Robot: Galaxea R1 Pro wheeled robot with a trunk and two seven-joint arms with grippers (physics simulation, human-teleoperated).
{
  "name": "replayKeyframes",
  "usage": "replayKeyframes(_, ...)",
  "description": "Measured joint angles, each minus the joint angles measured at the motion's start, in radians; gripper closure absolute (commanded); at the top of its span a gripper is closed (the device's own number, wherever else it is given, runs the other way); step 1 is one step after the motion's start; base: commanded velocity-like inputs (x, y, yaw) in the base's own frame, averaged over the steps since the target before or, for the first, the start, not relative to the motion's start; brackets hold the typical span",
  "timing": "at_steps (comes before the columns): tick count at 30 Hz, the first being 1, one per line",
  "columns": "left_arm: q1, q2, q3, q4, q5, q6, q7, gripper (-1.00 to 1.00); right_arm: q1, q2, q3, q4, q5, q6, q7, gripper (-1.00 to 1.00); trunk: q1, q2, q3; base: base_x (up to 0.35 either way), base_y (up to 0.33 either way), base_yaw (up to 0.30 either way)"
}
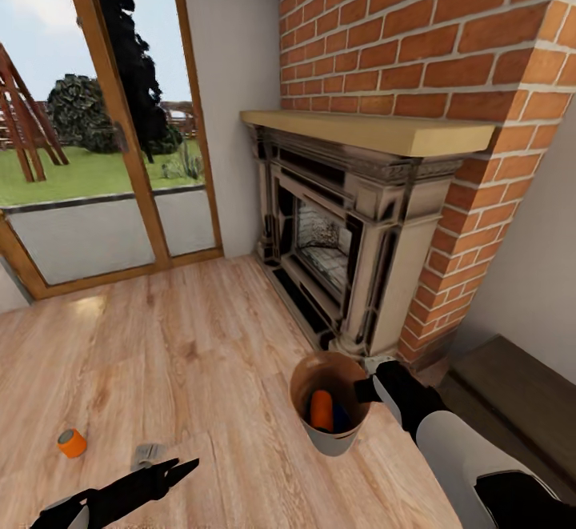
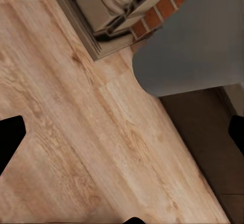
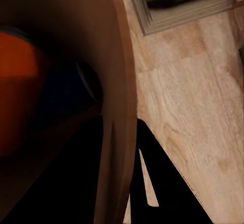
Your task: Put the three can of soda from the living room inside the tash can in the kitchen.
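right gripper [image 1: 370, 390] clamped the tash can [image 1: 330, 413] rim, carrying two cans; left gripper [image 1: 182, 466] hung open over the floor.

Right tool [image 1: 370, 390] is clamped on the rim of the tash can [image 1: 330, 434], holding it up off the warm plank floor [image 1: 208, 337] just in front of the red-brick fireplace [image 1: 352, 249], with an orange can [image 1: 322, 410] and a dark blue can [image 1: 341, 418] sitting inside. Down at the lower left, the left tool [image 1: 182, 467] hovers low, fingers wide open and holding nothing. A second orange can [image 1: 72, 442] lies on the floor nearby, and the glass doors [image 1: 104, 153] show lawn beyond.
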Motion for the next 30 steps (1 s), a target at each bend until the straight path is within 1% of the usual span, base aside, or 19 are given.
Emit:
replayKeyframes(18,-0.001,0.000,0.000,0.000,0.000,0.000,0.001,-1.00,0.000,0.001,0.002,0.000,-0.001,0.000,0.000,1.00,0.000,0.000,0.000,0.009,0.319,0.290)
replayKeyframes(25,-0.001,0.000,0.000,0.000,0.000,0.000,0.001,-1.00,0.000,0.001,0.002,0.000,0.001,0.000,0.000,1.00,0.000,0.000,0.000,0.162,0.305,0.291)
replayKeyframes(30,0.000,0.000,0.000,-0.001,0.000,0.000,0.001,-1.00,0.000,0.001,0.002,0.000,0.000,0.000,0.000,1.00,0.000,0.000,0.000,0.258,0.261,0.291)
